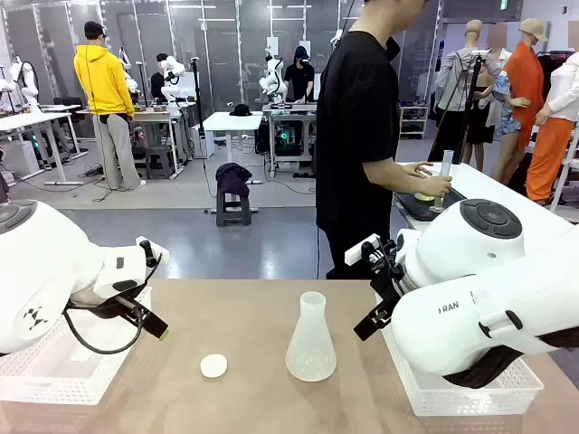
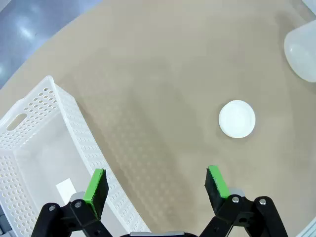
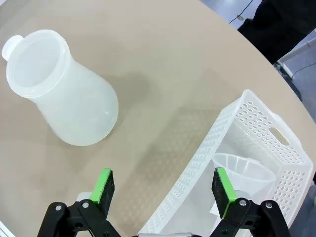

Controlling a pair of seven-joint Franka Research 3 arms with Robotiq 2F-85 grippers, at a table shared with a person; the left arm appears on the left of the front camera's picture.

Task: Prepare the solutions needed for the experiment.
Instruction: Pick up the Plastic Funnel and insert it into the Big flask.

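Observation:
A translucent conical flask point(image 1: 310, 339) stands upright mid-table and looks empty; it shows in the right wrist view point(image 3: 69, 98) and at an edge of the left wrist view point(image 2: 301, 52). A small white stopper disc point(image 1: 213, 365) point(image 2: 237, 118) lies left of it. My left gripper point(image 1: 158, 289) point(image 2: 155, 185) hangs open above the left basket's edge, holding nothing. My right gripper point(image 1: 366, 289) point(image 3: 163, 185) is open above the right basket's rim, right of the flask. The solutions are out of view. At a table behind, a person's hand holds a tall cylinder point(image 1: 446, 174); its contents are too small to tell.
A white perforated basket point(image 1: 54, 371) point(image 2: 39, 148) sits at the table's left. Another basket point(image 1: 461, 393) point(image 3: 247, 143) at the right holds a translucent funnel point(image 3: 244, 173). Bare tan tabletop point(image 1: 253, 307) surrounds the flask and disc.

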